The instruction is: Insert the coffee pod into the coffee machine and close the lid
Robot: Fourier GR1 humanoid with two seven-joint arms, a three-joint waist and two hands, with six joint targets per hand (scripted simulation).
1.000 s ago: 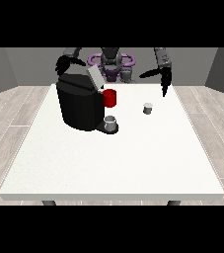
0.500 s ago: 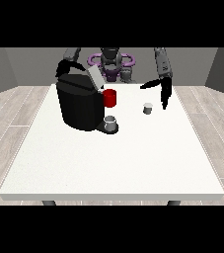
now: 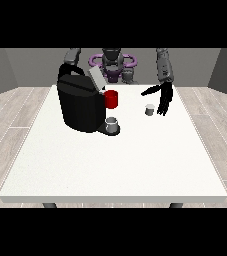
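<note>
Coffee pod (image 3: 149,110): small grey cup standing upright on the white counter (image 3: 115,160), to the view's right of the coffee machine (image 3: 82,104) and apart from it; nothing holds it.
Coffee machine: black body on the view's left half of the counter, its lid (image 3: 97,79) raised and tilted open, a red part (image 3: 111,99) at its front, a grey cup (image 3: 112,123) on its base.
Hand at the view's right (image 3: 163,98): just beside the pod on its right, fingers straight and pointing down, thumb spread towards the pod; not touching it as far as can be seen, holding nothing.
Hand at the view's left: partly hidden behind the machine; only its thumb and the top of the hand show above it, so whether its fingers are open or closed cannot be told.
Step in hand: the reach for the pod, judged from the open hand poised alongside it; grasp not yet made, insertion and lid closing undone.
Next move calls for: shifting the hand sideways over the pod, lowering it, and curling fingers and thumb round the pod's sides without knocking it over, then carrying it to the opening under the raised lid.
</note>
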